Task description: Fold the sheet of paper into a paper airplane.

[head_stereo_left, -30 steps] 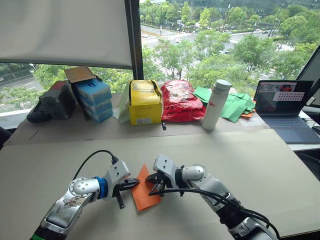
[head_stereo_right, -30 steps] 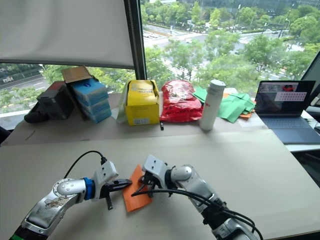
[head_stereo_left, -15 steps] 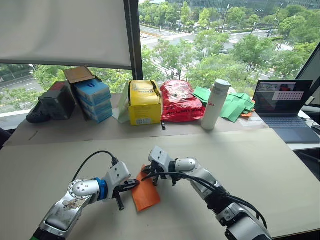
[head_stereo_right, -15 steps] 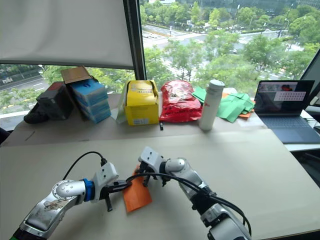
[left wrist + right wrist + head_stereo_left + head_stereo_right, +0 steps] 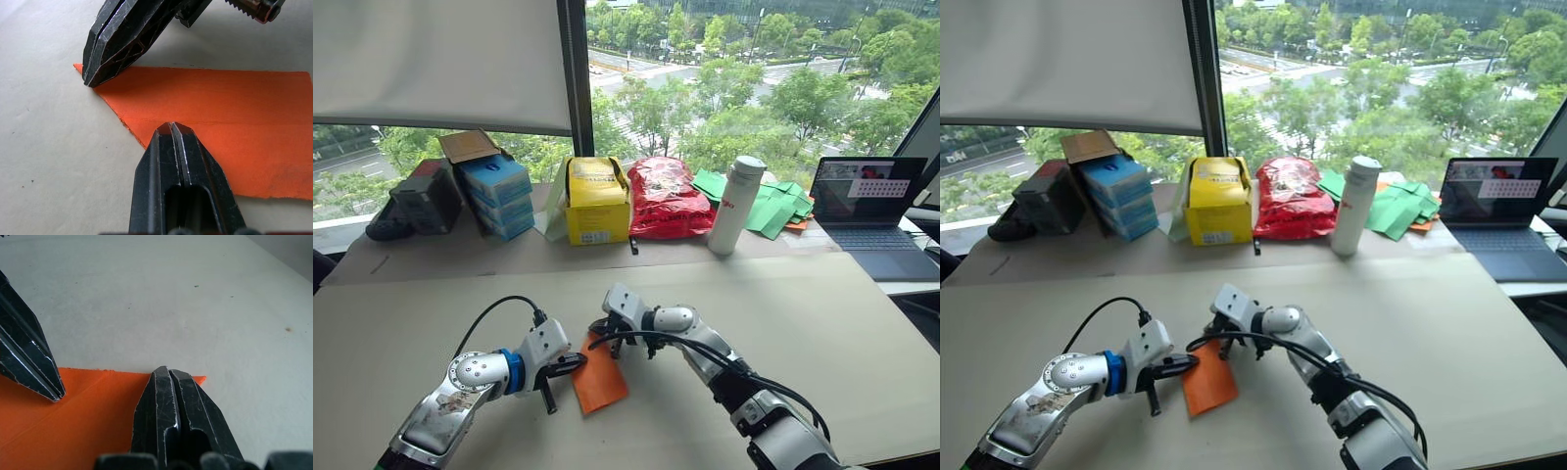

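The sheet of paper [image 5: 600, 380] is bright orange, folded to a narrow shape with a pointed far end, and lies flat on the table [image 5: 822, 333]. A crease runs along the sheet of paper [image 5: 230, 105]. My left gripper [image 5: 171, 126] is shut, its tips resting on the paper's slanted left edge. My right gripper [image 5: 167, 371] is shut too, with its tips down at the paper's far point. In the left eye view the left gripper [image 5: 576, 361] reaches in from the left and the right gripper [image 5: 601, 331] sits just beyond the paper's tip.
Along the back of the table stand a black bag [image 5: 415, 201], blue boxes [image 5: 497, 194], a yellow box [image 5: 597, 202], a red bag [image 5: 665, 198], a white bottle [image 5: 735, 207], green paper pieces [image 5: 773, 208] and an open laptop [image 5: 869, 209].
My right gripper has slid from the paper's right side up and left to its far point. The left gripper and the paper have stayed put.
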Controlling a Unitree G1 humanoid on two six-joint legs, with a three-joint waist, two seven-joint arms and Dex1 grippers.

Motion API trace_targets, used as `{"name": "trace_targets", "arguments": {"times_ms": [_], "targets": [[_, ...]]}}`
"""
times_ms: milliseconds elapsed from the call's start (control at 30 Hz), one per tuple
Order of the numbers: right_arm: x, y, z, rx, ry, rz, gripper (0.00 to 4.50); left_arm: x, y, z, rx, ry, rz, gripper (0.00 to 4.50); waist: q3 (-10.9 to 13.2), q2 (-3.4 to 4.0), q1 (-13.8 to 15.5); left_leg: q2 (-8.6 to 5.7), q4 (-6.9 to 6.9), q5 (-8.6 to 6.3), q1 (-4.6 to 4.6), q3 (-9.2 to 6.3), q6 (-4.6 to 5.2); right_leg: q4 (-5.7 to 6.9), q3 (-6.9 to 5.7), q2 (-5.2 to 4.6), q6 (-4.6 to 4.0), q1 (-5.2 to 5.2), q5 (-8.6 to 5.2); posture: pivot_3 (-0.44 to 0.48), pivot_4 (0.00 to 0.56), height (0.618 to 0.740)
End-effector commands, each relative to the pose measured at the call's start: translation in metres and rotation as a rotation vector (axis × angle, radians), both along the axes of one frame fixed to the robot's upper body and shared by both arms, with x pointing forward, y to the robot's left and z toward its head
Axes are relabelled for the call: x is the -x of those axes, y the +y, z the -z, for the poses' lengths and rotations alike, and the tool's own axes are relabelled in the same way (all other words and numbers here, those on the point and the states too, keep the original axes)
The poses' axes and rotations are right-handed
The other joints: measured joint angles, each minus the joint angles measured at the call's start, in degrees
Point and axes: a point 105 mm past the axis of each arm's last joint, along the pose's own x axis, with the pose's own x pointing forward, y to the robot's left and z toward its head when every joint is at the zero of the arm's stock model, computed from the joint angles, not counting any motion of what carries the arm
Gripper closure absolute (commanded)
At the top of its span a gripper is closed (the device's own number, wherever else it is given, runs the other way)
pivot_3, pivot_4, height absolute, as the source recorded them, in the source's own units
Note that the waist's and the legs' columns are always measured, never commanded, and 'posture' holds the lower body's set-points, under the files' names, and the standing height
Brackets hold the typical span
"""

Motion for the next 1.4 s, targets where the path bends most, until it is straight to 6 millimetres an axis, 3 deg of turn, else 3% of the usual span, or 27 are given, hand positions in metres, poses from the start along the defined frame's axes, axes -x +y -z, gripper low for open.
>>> {"name": "trace_targets", "arguments": {"times_ms": [33,367,1200,1400], "targets": [[0.020,-0.007,0.019,0.046,0.072,-0.032,4.50,0.007,0.005,0.019,-0.039,0.081,-0.019,4.47,-0.02,0.03,0.07,0.00,0.00,-0.02,-0.01,0.00,0.01,-0.01,0.00,0.00,0.00,0.00,0.00,0.000,0.150,0.740],[0.055,-0.026,0.029,0.087,0.142,-0.073,4.50,0.007,0.006,0.020,-0.043,0.087,-0.018,4.47,-0.08,0.13,0.13,0.01,0.00,-0.05,0.00,0.00,0.01,-0.07,-0.01,0.00,0.02,0.03,-0.01,0.000,0.150,0.740],[0.103,-0.053,0.033,0.170,0.295,-0.170,4.50,0.007,0.008,0.022,-0.051,0.095,-0.016,4.47,-0.10,0.11,0.34,0.02,0.00,-0.09,-0.01,0.00,0.06,-0.20,-0.01,-0.06,0.06,0.10,-0.04,0.000,0.150,0.740],[0.102,-0.055,0.032,0.189,0.274,-0.172,4.50,0.006,0.008,0.023,-0.050,0.096,-0.014,4.47,-0.10,0.10,0.44,0.03,0.00,-0.10,-0.01,0.00,0.06,-0.21,-0.02,-0.07,0.08,0.11,-0.05,0.000,0.150,0.740]]}}
